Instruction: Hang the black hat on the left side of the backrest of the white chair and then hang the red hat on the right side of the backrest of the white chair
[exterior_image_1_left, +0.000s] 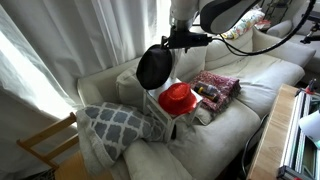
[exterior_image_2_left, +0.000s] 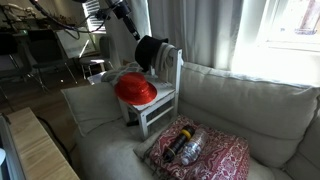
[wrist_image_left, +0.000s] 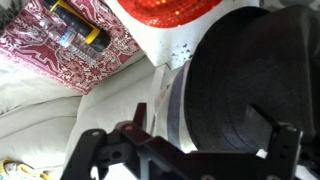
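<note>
The black hat (exterior_image_1_left: 153, 67) hangs upright against one top corner of the white chair's backrest (exterior_image_2_left: 172, 62); it also shows in an exterior view (exterior_image_2_left: 152, 52). In the wrist view it (wrist_image_left: 245, 85) fills the right side. My gripper (exterior_image_1_left: 178, 42) is right at its upper edge, also in an exterior view (exterior_image_2_left: 138, 38). In the wrist view the fingers (wrist_image_left: 215, 125) stand wide apart on either side of the hat's rim. The red hat (exterior_image_1_left: 177, 97) lies on the white chair's seat (exterior_image_2_left: 160, 103), crown up, and also shows in two more views (exterior_image_2_left: 135, 90) (wrist_image_left: 170, 8).
The white chair stands on a pale sofa (exterior_image_1_left: 225, 125). A red patterned cloth bundle (exterior_image_1_left: 215, 85) with a bottle on it (exterior_image_2_left: 188, 147) lies beside the chair. A grey patterned cushion (exterior_image_1_left: 115, 125) leans on the other side. A wooden chair (exterior_image_1_left: 45, 148) and curtains (exterior_image_1_left: 60, 40) are nearby.
</note>
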